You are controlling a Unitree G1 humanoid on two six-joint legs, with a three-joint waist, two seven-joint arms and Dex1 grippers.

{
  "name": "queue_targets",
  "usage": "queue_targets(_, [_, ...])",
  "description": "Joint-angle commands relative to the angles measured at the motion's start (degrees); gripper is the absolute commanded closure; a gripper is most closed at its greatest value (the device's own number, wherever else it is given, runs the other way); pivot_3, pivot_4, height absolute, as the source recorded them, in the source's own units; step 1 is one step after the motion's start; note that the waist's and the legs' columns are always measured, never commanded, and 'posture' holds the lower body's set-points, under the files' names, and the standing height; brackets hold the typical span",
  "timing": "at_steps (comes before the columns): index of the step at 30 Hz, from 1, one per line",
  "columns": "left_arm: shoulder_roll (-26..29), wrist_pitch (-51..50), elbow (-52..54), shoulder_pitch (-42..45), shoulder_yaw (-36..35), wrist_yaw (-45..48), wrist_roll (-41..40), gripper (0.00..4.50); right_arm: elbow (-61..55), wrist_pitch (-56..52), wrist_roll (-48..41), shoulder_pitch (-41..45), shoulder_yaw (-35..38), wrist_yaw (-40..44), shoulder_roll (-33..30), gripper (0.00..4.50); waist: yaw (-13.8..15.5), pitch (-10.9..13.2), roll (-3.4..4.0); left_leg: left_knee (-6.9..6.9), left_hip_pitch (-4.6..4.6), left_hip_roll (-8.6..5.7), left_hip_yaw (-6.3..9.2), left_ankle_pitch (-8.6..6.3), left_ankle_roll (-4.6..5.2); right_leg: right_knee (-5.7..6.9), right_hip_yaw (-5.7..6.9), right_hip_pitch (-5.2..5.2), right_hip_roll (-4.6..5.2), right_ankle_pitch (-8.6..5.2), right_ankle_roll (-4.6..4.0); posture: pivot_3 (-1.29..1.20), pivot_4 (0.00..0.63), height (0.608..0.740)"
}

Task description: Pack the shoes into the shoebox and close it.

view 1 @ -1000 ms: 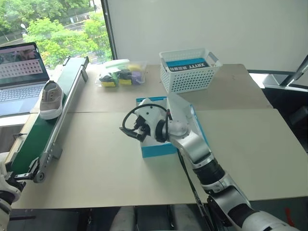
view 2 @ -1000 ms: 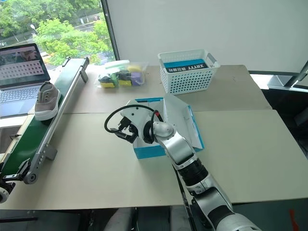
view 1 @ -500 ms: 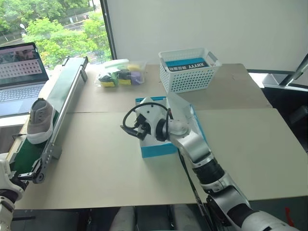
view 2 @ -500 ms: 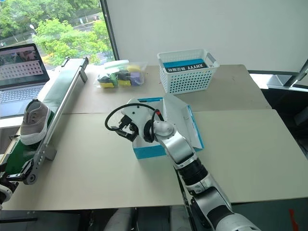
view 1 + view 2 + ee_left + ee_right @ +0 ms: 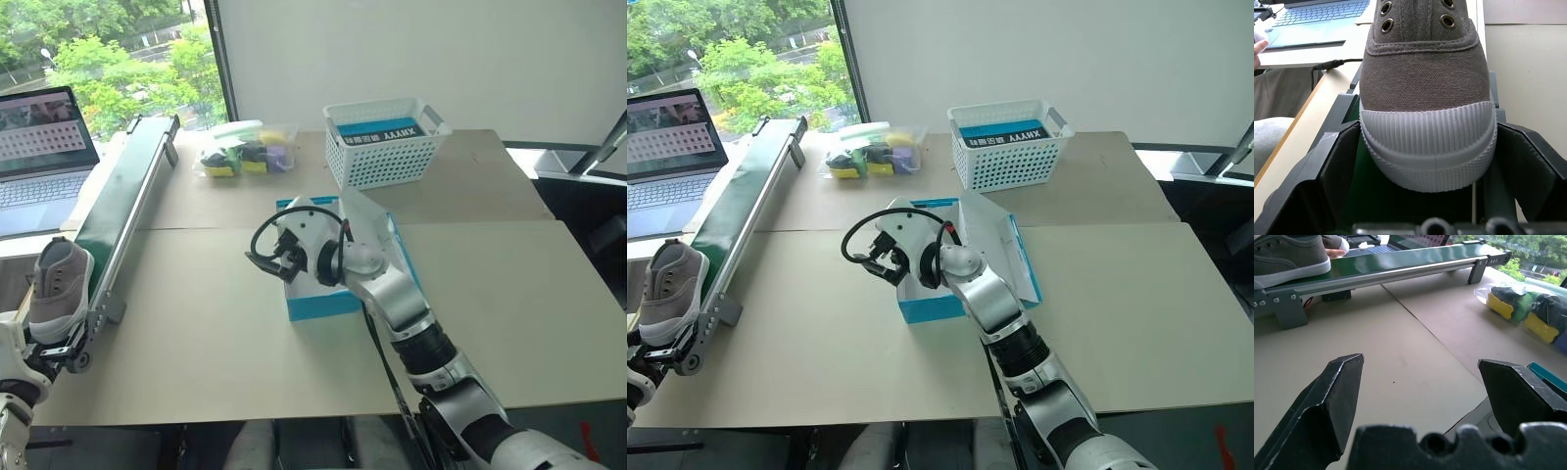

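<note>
Shoe positioned on conveyor end, between spread left fingers, right fingers spread, empty, beside shoebox on tabletop.

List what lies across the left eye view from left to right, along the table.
Shoe → conveyor → bag of sponges → right gripper → shoebox → white basket.

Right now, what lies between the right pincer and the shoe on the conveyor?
Bare tabletop, seen in the right wrist view: nothing sits between the open right pincer and the conveyor carrying the shoe.
</note>
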State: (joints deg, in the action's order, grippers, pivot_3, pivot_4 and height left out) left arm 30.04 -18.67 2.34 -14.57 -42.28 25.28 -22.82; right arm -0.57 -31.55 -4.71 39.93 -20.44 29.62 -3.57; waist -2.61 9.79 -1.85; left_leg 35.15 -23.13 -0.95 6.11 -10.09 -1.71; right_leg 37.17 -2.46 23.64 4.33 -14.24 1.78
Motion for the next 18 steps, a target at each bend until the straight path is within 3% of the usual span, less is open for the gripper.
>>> queue_targets(1, [1.6,1.2,-0.4,0.4,-0.9,0.3,-0.4,0.74,-2.8,0.1,-1.7,2.0,2.8,-0.7,1.4,0.00,0.0,0.0,0.00,0.00,0.00,0.00,0.00,0.00,0.00,0.01,0.00,0.00,0.00,0.00,0.00,0.00,0.150,0.729])
queue_targets(4, [1.6,1.0,-0.4,0.4,-1.0,0.4,-0.5,1.46,-2.8,-0.1,-1.7,2.2,3.3,-0.7,1.5,0.00,0.1,0.0,0.01,0.00,0.03,0.00,0.00,0.00,0.00,0.03,0.00,-0.01,0.00,0.00,0.00,0.00,0.150,0.729])
queue_targets(6, [1.6,1.0,-0.3,0.5,-0.9,0.3,-0.5,1.68,-2.9,-0.2,-1.6,2.2,3.3,-0.8,1.4,0.00,0.1,0.0,0.01,0.00,0.09,0.00,0.00,0.00,0.00,0.03,0.00,-0.06,0.00,0.00,-0.01,0.00,0.150,0.729])
queue_targets(13, [0.0,6.4,3.8,4.1,-1.1,-5.7,2.3,1.68,-2.4,-0.3,-1.2,2.2,3.2,-1.1,1.5,0.00,0.2,0.0,-0.02,-0.03,0.12,0.00,0.01,0.00,0.00,0.00,0.01,-0.11,0.00,0.00,0.00,0.00,0.150,0.729])
queue_targets(18, [-3.6,6.7,12.7,7.2,4.5,-11.3,5.1,1.68,-1.4,-1.5,-2.6,2.8,4.8,-1.9,2.7,0.00,0.2,0.0,-0.05,-0.03,0.04,-0.03,0.01,0.00,-0.01,0.01,0.00,-0.05,0.03,0.02,0.00,0.00,0.150,0.729])
